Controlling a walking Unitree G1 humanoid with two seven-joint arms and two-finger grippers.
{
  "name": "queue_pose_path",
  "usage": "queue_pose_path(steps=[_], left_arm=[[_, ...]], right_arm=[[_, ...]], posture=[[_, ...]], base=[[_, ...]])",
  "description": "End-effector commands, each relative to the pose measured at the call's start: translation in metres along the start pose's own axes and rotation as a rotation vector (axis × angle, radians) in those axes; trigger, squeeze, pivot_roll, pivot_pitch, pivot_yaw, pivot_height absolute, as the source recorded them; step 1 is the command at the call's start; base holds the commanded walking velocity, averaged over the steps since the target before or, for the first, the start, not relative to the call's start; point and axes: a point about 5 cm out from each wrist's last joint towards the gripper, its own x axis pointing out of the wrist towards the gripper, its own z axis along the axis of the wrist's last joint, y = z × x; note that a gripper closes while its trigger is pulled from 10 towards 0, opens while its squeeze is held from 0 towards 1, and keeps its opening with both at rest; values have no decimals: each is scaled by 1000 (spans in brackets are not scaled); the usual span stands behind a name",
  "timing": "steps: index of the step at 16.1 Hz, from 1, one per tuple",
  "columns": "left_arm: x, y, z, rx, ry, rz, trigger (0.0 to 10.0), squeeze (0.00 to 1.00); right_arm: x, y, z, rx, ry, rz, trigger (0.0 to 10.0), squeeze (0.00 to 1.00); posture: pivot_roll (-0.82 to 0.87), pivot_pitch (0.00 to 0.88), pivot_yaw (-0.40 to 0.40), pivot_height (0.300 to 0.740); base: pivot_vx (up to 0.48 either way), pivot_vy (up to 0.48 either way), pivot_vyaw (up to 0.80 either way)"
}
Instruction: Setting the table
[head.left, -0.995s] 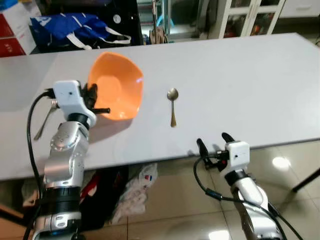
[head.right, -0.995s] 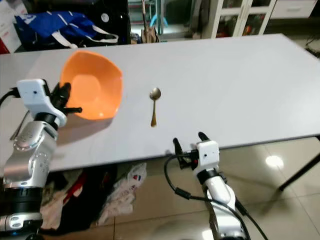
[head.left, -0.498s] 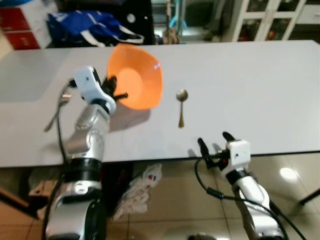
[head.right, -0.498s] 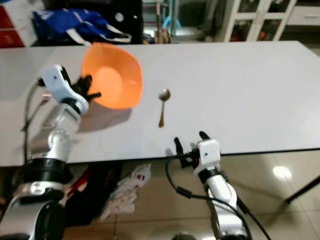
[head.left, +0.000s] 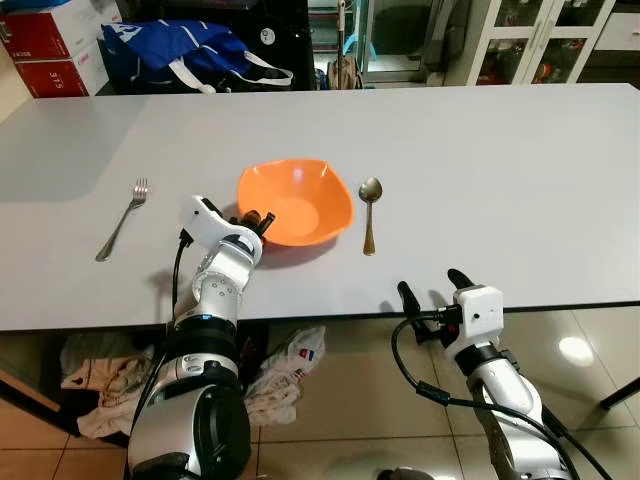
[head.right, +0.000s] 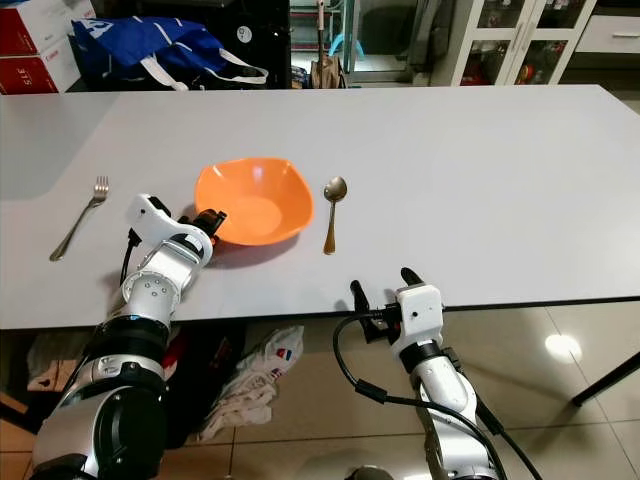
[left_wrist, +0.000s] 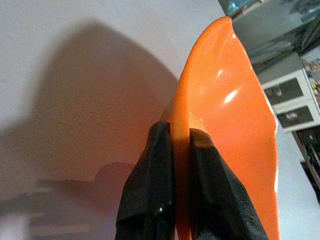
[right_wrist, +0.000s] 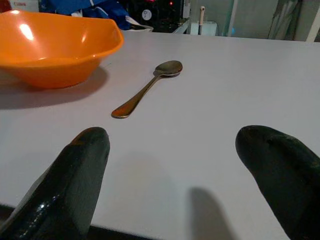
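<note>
— What is listed on the table (head.left: 500, 150), from the left?

— A fork (head.left: 122, 217) is laid near the left edge, tines pointed away from the robot. Next, an orange bowl (head.left: 296, 200) is set upright on the tabletop, well apart from the fork. Just beside the bowl, on its right, a spoon (head.left: 369, 212) is laid with its head turned to the far side.

— How is the left gripper (head.left: 257, 219) recorded?

— It is closed on the bowl's near-left rim; in the wrist view the rim is seen pinched between the two black fingers (left_wrist: 150, 195), one inside the bowl and one outside.

— And the right gripper (head.left: 433, 289)?

— It is held at the table's front edge, below the spoon and apart from it, fingers spread wide — nothing is held between them.

— Anything behind the table?

— A blue bag (head.left: 190, 50) with white straps and red boxes (head.left: 45, 55) are noted at the far left; white cabinets (head.left: 520, 40) are noted at the far right.
</note>
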Motion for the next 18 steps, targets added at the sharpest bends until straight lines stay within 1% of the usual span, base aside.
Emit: queue_pose_path(steps=[1,4,9,10,11,12,14,16,18], left_arm=[[2,0,2,15,-4,32,0,0],[3,-7,7,53,-24,-2,0,0],[6,-8,4,88,25,-7,0,0],[7,-11,0,84,50,-20,3020,0],[7,-12,-1,83,55,-24,4980,0],[7,-15,-4,88,70,-23,10000,0],[7,-19,-7,80,89,-26,10000,0],[8,-22,-6,94,98,-30,10000,0],[8,-23,-5,92,102,-32,10000,0]], right_arm=[[1,2,5,-13,-13,13,10000,0],[-1,2,4,-14,-10,15,10000,0],[-5,4,3,-15,-5,17,10000,0],[-6,4,4,-15,-2,16,10000,0],[-6,4,4,-15,-1,16,10000,0],[-6,4,4,-16,1,17,10000,0],[-6,4,4,-17,4,19,10000,0],[-6,3,4,-19,8,20,10000,0],[-7,3,4,-19,10,21,10000,0]], posture=[[-159,0,64,736],[-161,0,65,736],[-166,0,69,736],[-166,0,68,736],[-166,0,68,736],[-168,0,67,736],[-168,0,67,736],[-169,0,67,736],[-168,0,68,736]], base=[[0,0,0],[0,0,0],[0,0,0],[0,0,0],[0,0,0],[0,0,0],[0,0,0],[0,0,0],[0,0,0]])
